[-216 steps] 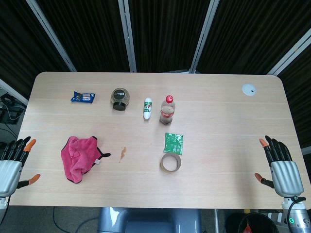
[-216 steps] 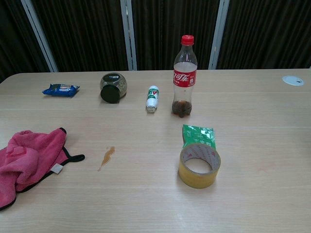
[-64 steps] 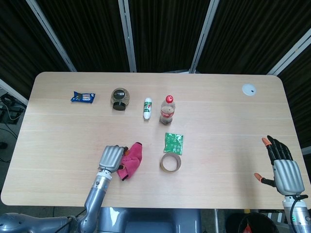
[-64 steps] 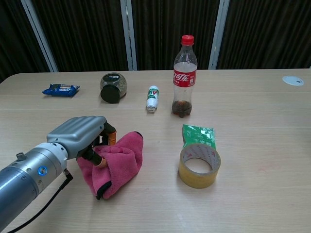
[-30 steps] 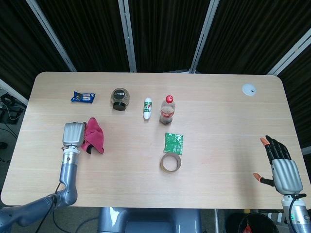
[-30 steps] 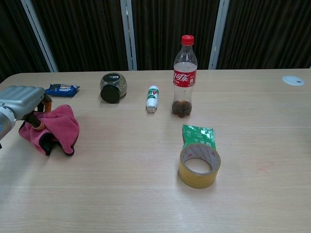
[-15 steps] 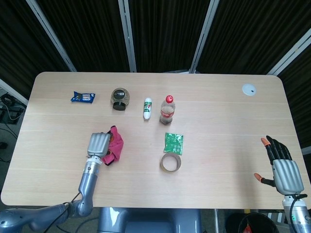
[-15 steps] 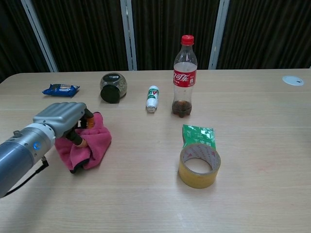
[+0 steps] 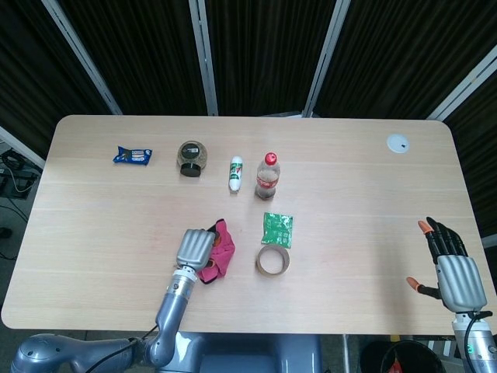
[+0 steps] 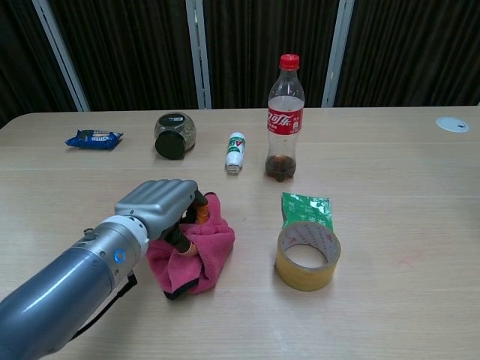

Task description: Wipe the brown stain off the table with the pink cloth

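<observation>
Left hand (image 10: 161, 202) has its fingers curled into the bunched-up pink cloth (image 10: 196, 251), pressing it on the table (image 10: 390, 300). Wad runs roughly front-to-back, just left of the tape roll (image 10: 307, 256) and green packet (image 10: 306, 207). Right hand (image 9: 449, 260) sits by the table's right edge, fingers spread, holding nothing.

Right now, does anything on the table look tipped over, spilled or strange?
The jar and the small white bottle lie on their sides behind the pink cloth that the left hand grips. No spill shows around them. The cola bottle stands upright.
</observation>
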Motion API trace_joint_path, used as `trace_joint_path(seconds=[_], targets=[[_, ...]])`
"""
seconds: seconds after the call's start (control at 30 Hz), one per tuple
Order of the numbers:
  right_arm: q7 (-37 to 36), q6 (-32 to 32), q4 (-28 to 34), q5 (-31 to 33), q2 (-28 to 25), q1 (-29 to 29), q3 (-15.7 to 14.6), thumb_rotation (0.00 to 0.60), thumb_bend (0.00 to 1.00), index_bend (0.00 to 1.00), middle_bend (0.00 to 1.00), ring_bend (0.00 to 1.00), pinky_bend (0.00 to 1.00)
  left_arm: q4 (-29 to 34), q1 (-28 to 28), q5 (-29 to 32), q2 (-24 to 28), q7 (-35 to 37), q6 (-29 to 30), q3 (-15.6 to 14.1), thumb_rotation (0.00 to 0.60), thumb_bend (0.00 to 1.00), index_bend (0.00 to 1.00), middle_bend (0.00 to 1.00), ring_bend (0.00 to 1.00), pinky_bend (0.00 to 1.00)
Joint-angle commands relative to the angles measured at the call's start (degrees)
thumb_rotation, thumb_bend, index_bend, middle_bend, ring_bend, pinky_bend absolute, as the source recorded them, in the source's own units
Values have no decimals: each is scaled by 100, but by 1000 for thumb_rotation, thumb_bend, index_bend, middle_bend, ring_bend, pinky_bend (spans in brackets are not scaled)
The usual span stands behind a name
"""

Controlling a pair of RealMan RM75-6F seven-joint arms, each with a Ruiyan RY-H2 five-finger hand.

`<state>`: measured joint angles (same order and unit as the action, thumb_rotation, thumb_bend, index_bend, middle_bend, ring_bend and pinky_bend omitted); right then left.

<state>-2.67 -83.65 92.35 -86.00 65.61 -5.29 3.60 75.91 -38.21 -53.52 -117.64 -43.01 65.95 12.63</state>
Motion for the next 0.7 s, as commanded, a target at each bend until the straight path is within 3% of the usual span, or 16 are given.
trace_joint_path(seconds=[0.03, 0.37, 0.7], targets=[[-7, -1, 3, 2, -6, 3, 1, 600, 11, 24, 0, 0, 80, 68, -26, 34, -76, -81, 20, -33, 600, 586, 853, 591, 500, 603], [2, 3, 5, -2, -11, 4, -6, 600, 12, 25, 0, 0, 80, -75, -15, 136, 76, -180, 113, 94, 600, 585, 853, 590, 500, 603], [48, 14, 11, -1, -1, 0, -9, 600, 12, 25, 0, 0, 80, -353, 125, 407, 879, 28, 75, 473, 600, 586, 853, 590, 499, 602]])
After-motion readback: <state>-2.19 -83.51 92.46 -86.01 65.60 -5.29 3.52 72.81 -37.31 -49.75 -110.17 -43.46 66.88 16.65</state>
